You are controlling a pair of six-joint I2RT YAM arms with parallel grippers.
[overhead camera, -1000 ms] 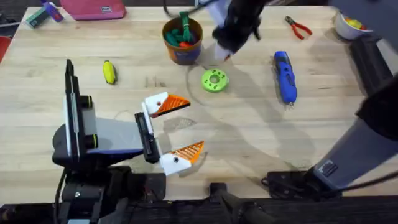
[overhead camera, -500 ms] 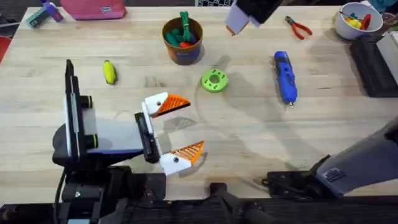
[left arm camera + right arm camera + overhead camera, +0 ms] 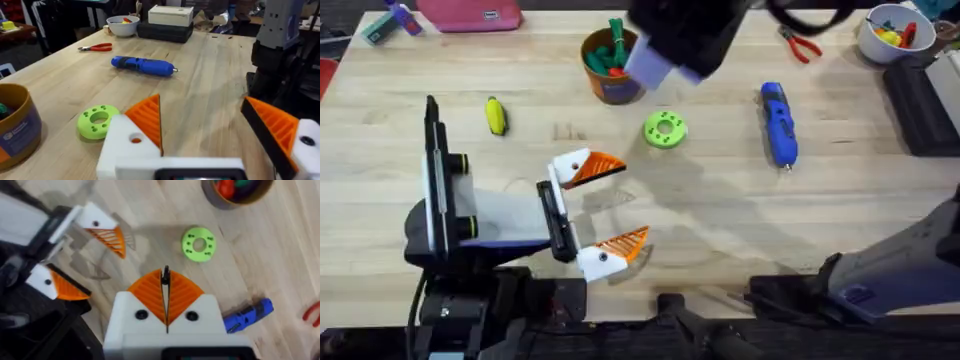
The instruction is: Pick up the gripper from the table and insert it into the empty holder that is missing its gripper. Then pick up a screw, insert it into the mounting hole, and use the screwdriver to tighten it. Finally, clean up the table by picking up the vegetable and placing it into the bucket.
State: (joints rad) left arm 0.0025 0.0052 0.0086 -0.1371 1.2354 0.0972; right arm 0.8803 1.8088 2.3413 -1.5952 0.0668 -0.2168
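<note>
1. My left pincer [image 3: 608,208] rests low on the desk [image 3: 720,220], orange tips spread wide, gripping nothing.
2. My right pincer [image 3: 165,296] hangs high, tips pressed together, holding a small black screw.
3. The blue pen-shaped screwdriver [image 3: 778,122] lies right of the green ring [image 3: 665,129].
4. The yellow vegetable [image 3: 496,115] lies left of the orange-brown bucket [image 3: 613,62].

Blue screwdriver [image 3: 143,65] lying on wooden table [image 3: 210,100], green ring [image 3: 98,120] nearer, perhaps pliers [image 3: 96,47] beyond

A green ring [image 3: 665,129] with small holes lies flat mid-bench [image 3: 720,220]. Red-handled pliers [image 3: 804,46] lie near the far edge, with a white bowl [image 3: 885,32] of toy pieces at the far right corner and a pink case [image 3: 470,14] far left
</note>
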